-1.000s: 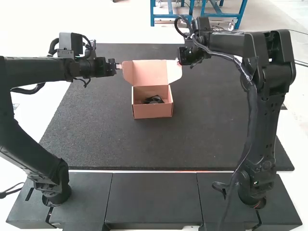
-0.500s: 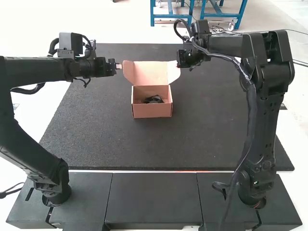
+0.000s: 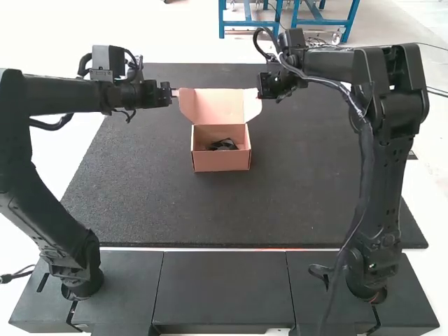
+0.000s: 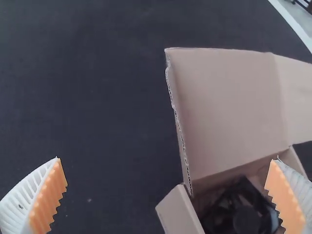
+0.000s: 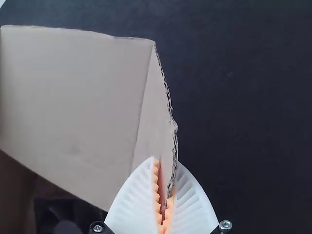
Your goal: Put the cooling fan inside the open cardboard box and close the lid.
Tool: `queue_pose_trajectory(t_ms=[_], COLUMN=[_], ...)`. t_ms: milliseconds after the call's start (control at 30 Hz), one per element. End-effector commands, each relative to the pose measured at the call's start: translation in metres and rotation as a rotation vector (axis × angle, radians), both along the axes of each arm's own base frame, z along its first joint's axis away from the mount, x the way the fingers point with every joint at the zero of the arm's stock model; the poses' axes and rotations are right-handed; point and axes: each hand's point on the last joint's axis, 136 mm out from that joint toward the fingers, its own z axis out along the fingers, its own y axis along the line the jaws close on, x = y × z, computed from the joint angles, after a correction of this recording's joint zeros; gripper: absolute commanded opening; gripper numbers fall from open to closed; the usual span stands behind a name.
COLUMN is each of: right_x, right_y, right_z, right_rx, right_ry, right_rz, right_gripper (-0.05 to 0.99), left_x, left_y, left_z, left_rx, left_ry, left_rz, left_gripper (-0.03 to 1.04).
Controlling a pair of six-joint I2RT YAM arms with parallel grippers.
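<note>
Cooling fan [image 4: 241,214] sits down inside the cardboard box [image 3: 221,157], below and beyond both sets of jaws. Lid [image 3: 213,105] stands upright behind the opening, not yet closed.

Handling, as a judgement: lid is thin corrugated board, so light and fairly stiff, but it'll crease or tear if pinched hard or twisted. Box looks light enough to skid on the black mat [image 3: 140,182] if the lid gets shoved w/o support. Best hold is near the lid's free upper edge or its side flaps, so it swings on the rear fold. Fan is prob. light rigid plastic w/ a loose wire. It needs no more handling if the wire is below the rim, which I can't tell.

Right gripper [image 5: 165,163]: jaws clamped on the raw edge of the lid's side flap [image 5: 158,112], board sandwiched between the orange pads [image 5: 157,176]. R arm reaches up and fwd, wrist turned in toward the box.

Left gripper [image 3: 170,99]: jaws spread wide, gripping nothing. Lid's other edge lies just ahead, roughly between them. L arm is extended, forearm near level, pointing at the lid.
</note>
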Motion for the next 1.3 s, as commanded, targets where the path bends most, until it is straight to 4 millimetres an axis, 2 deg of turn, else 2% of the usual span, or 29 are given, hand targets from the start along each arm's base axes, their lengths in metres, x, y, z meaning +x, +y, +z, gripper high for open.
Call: queue_pose_trajectory(t_ms=[0, 300, 467, 600, 900, 1167, 1267], right_x=[-0.016, -0.023, -0.028, -0.029, -0.033, -0.037, -0.038], right_y=[0.005, 0.007, 0.008, 0.006, 0.008, 0.010, 0.012], right_z=[-0.005, -0.002, -0.005, -0.007, -0.012, -0.016, -0.017], right_rx=[0.004, 0.024, 0.033, 0.037, 0.035, 0.034, 0.033], right_ry=[0.048, 0.059, 0.074, 0.081, 0.092, 0.104, 0.107], right_rz=[0.044, 0.063, 0.072, 0.073, 0.080, 0.086, 0.089], right_gripper=[-0.02, -0.02, -0.02, -0.02, -0.02, -0.02, -0.02], left_x=[0.016, 0.048, 0.056, 0.057, 0.051, 0.050, 0.051], left_y=[-0.007, -0.027, -0.041, -0.044, -0.032, -0.006, -0.002], left_z=[0.008, 0.009, 0.008, 0.004, -0.003, 0.013, 0.015], left_rx=[-0.009, -0.012, -0.012, -0.009, 0.037, 0.074, 0.073], left_ry=[-0.022, -0.038, -0.034, -0.025, 0.007, -0.023, -0.030], left_rz=[-0.010, -0.040, -0.065, -0.070, -0.072, -0.039, -0.029], left_gripper=[0.96, 0.96, 0.95, 0.89, 0.89, 0.89, 0.89])
